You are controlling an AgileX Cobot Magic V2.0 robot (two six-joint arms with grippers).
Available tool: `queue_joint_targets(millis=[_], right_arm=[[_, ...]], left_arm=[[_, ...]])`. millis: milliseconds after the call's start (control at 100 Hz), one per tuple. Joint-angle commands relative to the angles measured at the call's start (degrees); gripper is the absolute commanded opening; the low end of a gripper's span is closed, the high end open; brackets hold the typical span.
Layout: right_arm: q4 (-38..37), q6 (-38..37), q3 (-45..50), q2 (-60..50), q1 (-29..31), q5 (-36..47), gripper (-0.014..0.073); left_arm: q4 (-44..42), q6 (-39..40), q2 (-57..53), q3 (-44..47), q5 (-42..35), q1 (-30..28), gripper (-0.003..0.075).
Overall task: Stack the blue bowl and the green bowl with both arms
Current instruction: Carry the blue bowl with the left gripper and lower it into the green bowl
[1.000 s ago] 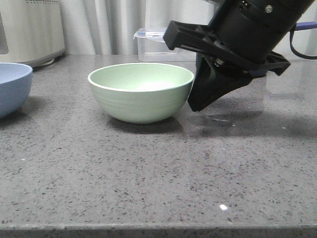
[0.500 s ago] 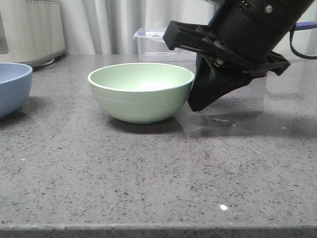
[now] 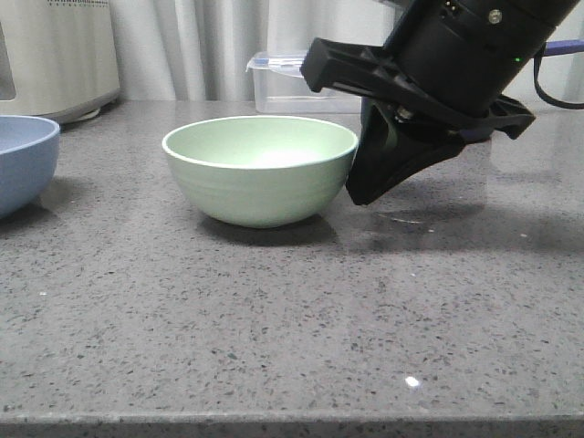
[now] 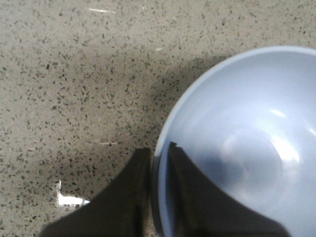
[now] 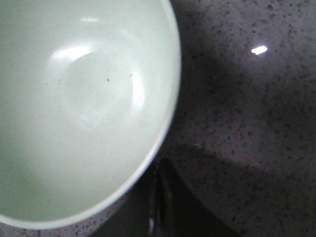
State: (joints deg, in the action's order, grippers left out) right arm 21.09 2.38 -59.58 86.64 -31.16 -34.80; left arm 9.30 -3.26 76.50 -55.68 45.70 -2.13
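The blue bowl sits at the table's far left edge of the front view. In the left wrist view my left gripper is shut on the blue bowl's rim, one finger inside and one outside. The green bowl stands upright mid-table. My right gripper points down just right of it, its tip near the table. In the right wrist view the right gripper is shut and empty, close beside the green bowl's rim. The left gripper does not show in the front view.
A clear plastic container with a blue-edged lid stands behind the green bowl. A cream appliance stands at the back left. Grey curtains hang behind. The speckled grey counter extends to the near edge.
My left gripper has come down and closed further; no bowl has clearly moved. The shadow to the right of the blue bowl looks slightly lighter.
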Motion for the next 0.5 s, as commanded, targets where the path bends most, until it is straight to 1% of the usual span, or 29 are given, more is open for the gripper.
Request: queue_joint_targets(millis=[0,150,260,390,490], right_arm=[[0.96,0.6,-1.21,-1.85,-0.04,2.13,-0.0081],[0.96,0.6,-1.21,-1.85,-0.04,2.13,-0.0081],[0.96,0.6,-1.21,-1.85,-0.04,2.13,-0.0081],[0.96,0.6,-1.21,-1.85,-0.04,2.13,-0.0081],[0.96,0.6,-1.21,-1.85,-0.04,2.13,-0.0081]], left_arm=[[0.95,0.4,-1.28,-1.98,-1.76,0.41,-0.0019],[0.95,0.4,-1.28,-2.94,-1.11,0.41,-0.002],[1.19,0.3,-1.28,-6.31,1.85,0.73,-0.002],[3.17,-1.05,-1.28,-11.58,5.06,3.8,-0.002],[3.3,-1.29,-1.12,-15.7,5.35,8.07,-0.002]])
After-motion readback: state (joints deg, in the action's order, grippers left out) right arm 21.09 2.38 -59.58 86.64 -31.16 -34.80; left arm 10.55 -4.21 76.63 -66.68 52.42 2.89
